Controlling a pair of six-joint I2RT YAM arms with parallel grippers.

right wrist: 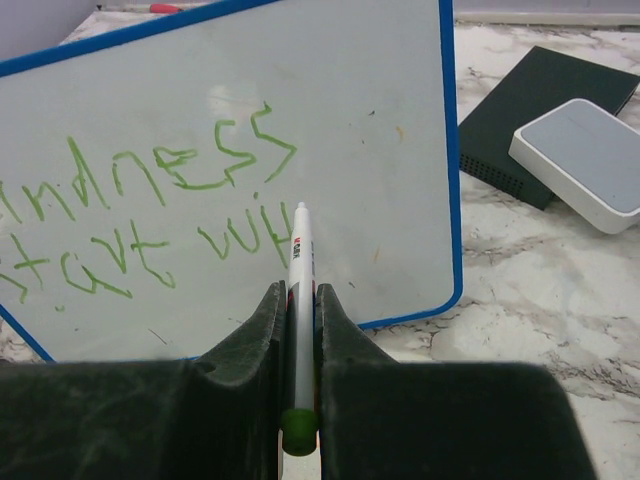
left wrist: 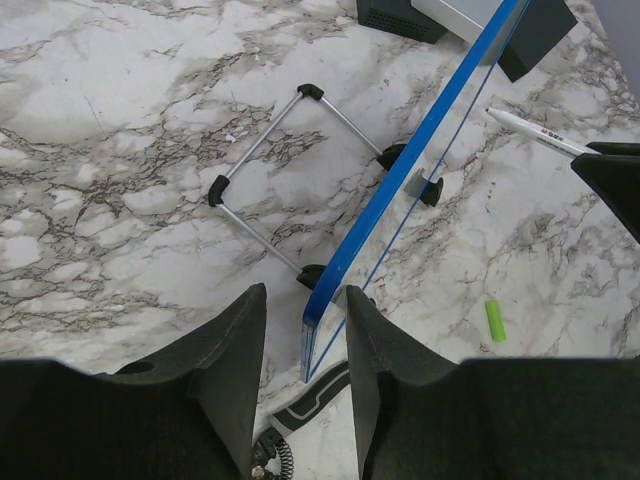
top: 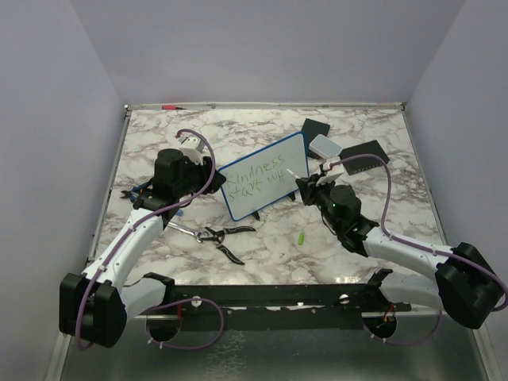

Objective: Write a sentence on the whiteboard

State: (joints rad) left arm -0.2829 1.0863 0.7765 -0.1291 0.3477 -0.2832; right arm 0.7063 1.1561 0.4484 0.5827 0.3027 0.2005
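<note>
The sentence is cut off at left.

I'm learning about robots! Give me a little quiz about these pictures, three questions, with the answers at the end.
1. True or false: the right pincer is shut on a marker.
2. The writing on the whiteboard is: A red, B green, C black?
3. Which metal hand tool lies on the table?
Key: 1 true; 2 B; 3 the pliers.
</note>
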